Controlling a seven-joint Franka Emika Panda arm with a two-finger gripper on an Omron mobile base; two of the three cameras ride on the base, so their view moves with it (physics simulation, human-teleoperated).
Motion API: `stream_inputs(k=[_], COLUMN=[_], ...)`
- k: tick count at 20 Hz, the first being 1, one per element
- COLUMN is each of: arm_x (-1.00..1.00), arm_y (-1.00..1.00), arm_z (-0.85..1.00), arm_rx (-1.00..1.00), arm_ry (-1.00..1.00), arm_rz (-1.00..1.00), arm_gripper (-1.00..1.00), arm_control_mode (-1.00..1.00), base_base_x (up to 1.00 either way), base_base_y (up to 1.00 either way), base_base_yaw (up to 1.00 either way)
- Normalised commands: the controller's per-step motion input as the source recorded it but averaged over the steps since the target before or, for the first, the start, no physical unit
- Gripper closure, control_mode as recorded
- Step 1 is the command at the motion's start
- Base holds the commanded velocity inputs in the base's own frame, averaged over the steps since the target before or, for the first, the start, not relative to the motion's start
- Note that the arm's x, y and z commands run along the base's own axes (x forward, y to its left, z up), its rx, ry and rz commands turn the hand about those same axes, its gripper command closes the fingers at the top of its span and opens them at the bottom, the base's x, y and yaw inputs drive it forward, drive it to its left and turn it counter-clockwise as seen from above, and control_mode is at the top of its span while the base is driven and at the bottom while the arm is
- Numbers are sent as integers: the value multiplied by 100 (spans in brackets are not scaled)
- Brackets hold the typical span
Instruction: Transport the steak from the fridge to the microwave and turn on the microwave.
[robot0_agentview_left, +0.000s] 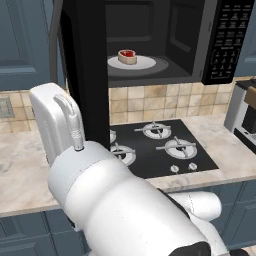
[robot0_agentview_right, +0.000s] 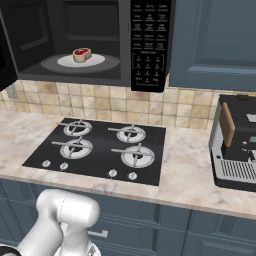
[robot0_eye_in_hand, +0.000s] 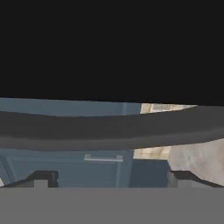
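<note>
The steak (robot0_agentview_left: 127, 56) is sitting inside the open microwave (robot0_agentview_left: 165, 45); the claw (robot0_eye_in_hand: 111, 179), fingers spread, is nearing the door handle (robot0_eye_in_hand: 109, 129) to swing it closed.

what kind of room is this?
A rendered home kitchen: an open microwave above a four-burner stovetop, a marble-look counter with tile backsplash, and blue-grey cabinets.
</note>
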Motion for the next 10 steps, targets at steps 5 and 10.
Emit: stream_inputs(k=[5, 10], arm_x=[28, 25], arm_y=[-11, -20], arm_z=[1, 0], arm_rx=[9, 6], arm_ry=[0, 4], arm_rz=[-12, -11], arm_gripper=[-100, -100], arm_control_mode=[-100, -100], base_base_x=[0, 0], base_base_y=[0, 0], base_base_yaw=[0, 0])
